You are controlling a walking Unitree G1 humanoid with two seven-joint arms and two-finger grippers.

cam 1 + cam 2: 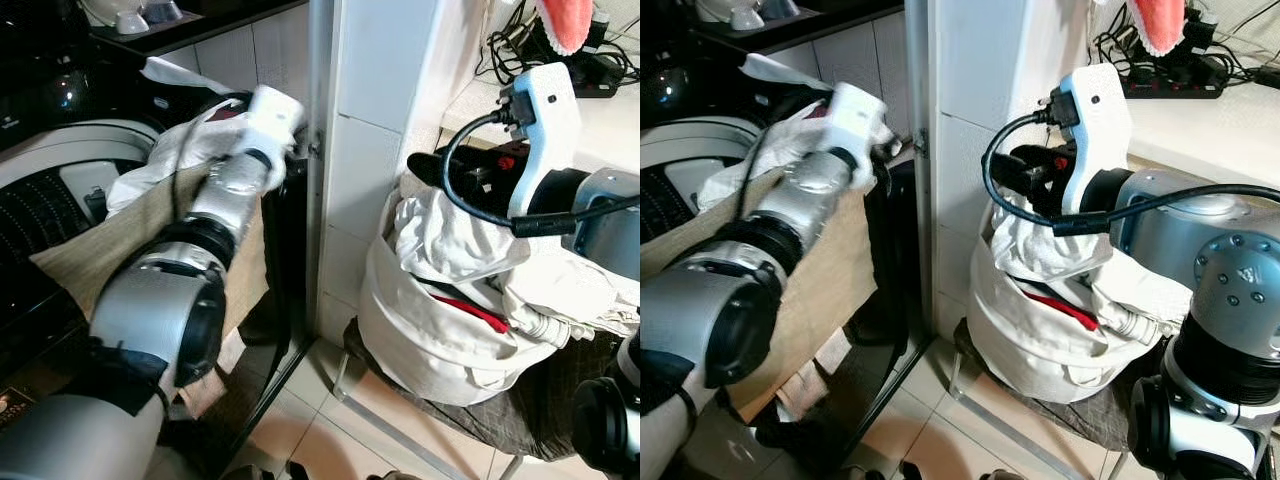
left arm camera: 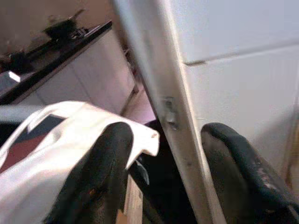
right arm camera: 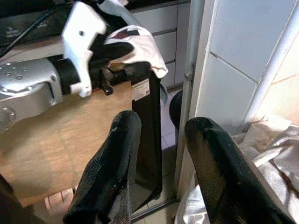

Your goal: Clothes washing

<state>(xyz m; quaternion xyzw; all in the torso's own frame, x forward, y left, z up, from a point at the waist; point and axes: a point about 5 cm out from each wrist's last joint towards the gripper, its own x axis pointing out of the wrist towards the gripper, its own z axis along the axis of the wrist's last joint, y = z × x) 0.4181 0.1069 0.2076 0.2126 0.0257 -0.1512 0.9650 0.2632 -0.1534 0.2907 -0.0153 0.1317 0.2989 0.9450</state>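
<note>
the left gripper [image 3: 112,65] reaches toward eleven o'clock, above the washing machine [image 1: 40,190], its fingers [image 2: 100,172] set wide with a white garment [image 2: 51,154] beside one of them, beside a metal door frame [image 1: 318,160]. a tan panel is under that arm. at three o'clock the right gripper [image 3: 159,163] hovers, fingers apart and empty, over a white laundry bundle [image 1: 440,320].

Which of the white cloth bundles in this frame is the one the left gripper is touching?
The white garment lying over the washing machine's rim, with the left gripper open against it. The other, the white laundry heap, sits on the stool by the tiled pillar, below the right gripper.
</note>
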